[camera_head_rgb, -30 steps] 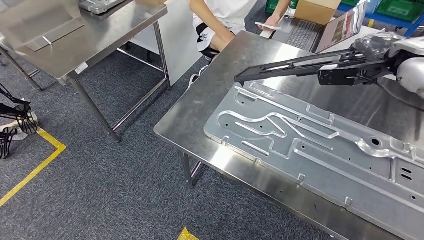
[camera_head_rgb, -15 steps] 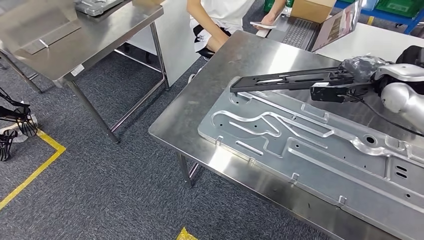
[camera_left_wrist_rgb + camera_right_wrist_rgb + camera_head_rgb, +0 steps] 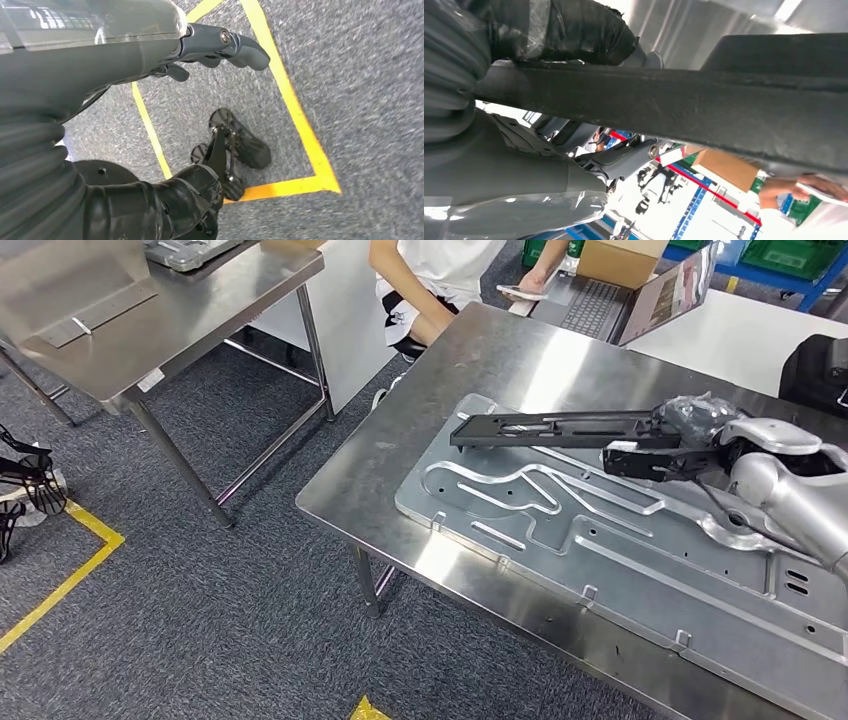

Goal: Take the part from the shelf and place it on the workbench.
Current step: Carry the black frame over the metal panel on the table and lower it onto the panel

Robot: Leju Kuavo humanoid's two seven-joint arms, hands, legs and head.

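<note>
At the far left of the head view, a steel table (image 3: 190, 315) stands on grey carpet (image 3: 200, 620), and a yellow line (image 3: 60, 580) is painted on the floor below it. The left hand (image 3: 220, 47) hangs over this carpet in the left wrist view. Its fingers are a little curled and apart, and they hold nothing.

Next to the right is the workbench (image 3: 500, 350), a shiny steel top. A big stamped metal plate (image 3: 620, 540) covers most of its near side. The part (image 3: 555, 428), a long black bar, is above the far edge of this plate and lies about level. Its free end reaches toward the plate's left corner. Whether the bar touches the plate cannot be told.

Behind the workbench sits a person (image 3: 440, 280) with a phone, and to the right of the person there is an open laptop (image 3: 640, 300) and a cardboard box (image 3: 622, 258).

At the right, the right hand (image 3: 705, 425) grips the right end of the part. The fingers are clamped around the bar, and in the right wrist view the bar (image 3: 704, 115) hides most of them. A black bag (image 3: 815, 370) is at the right edge.
</note>
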